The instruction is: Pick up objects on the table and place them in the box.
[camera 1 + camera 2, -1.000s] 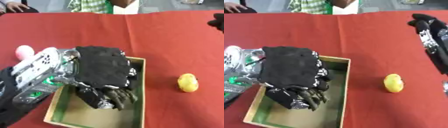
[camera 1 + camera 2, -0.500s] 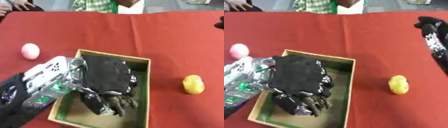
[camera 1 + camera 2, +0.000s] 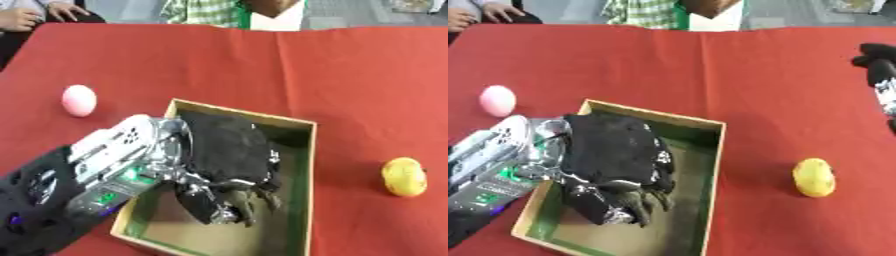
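Left eye view has us looking down into the box (image 3: pixel 299 131), an open wooden tray with green inner walls, where our left hand (image 3: pixel 229 162) is lowered inside, fingers (image 3: pixel 210 202) curled downward toward the floor of the box. We cannot tell whether anything sits under those fingers: the dark palm covers whatever lies beneath, so clenched on a thing or just released is not something we can settle. We judge this to be the placing step, with the hand at or near the drop point.

Two of the task's things are on the red tablecloth (image 3: pixel 262 65) outside the box. The pink egg-shaped ball (image 3: pixel 79 100) lies beyond the fingers and to their left, well apart from the box wall. The yellow lemon-like fruit (image 3: pixel 814 177) lies to the right of the fingers, past the box's right wall and apart from it. Our right hand (image 3: pixel 878 67) shows only at the right edge in the right eye view, beyond the fruit; its fingers are not readable.

Next, we think the left hand must lift clear of the walls before reaching for the ball

We see no brand, label or legible writing anywhere
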